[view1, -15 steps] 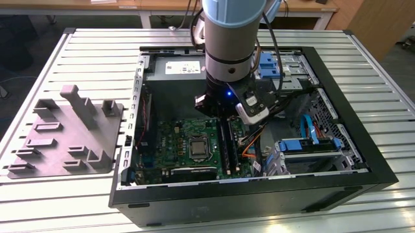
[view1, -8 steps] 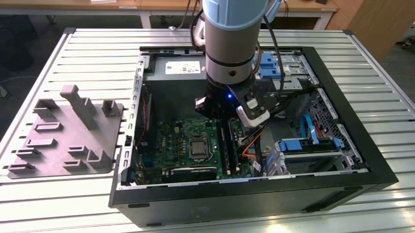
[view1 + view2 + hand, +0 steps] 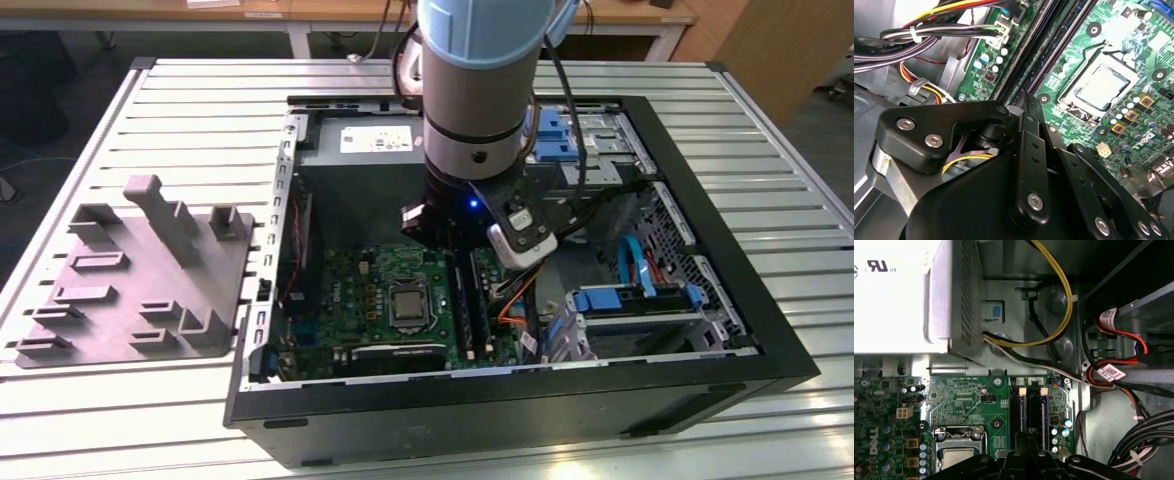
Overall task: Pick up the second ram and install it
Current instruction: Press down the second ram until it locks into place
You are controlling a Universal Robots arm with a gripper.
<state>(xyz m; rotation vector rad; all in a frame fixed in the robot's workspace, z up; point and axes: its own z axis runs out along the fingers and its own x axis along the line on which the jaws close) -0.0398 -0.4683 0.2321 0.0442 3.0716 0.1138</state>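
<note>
The second ram (image 3: 1022,412), a thin dark blue-green stick, stands in a long black slot on the green motherboard (image 3: 964,400), with white latches at the slot's far end. My gripper (image 3: 1026,442) is low inside the open computer case (image 3: 747,350), directly over that stick, with its black fingers (image 3: 1024,145) drawn together and shut. They do not pinch the stick; whether they press on its top edge I cannot tell. In the second wrist view my gripper (image 3: 1023,100) points at the near end of the slots (image 3: 1046,55). In the exterior view the arm (image 3: 474,120) hides the fingertips.
Another stick sits in the neighbouring slot (image 3: 1044,412). The processor socket (image 3: 407,300) lies beside the slots. Cable bundles (image 3: 1134,440) and the power supply (image 3: 899,295) crowd the case around them. A grey fixture tray (image 3: 134,290) lies on the slatted table at the exterior view's left.
</note>
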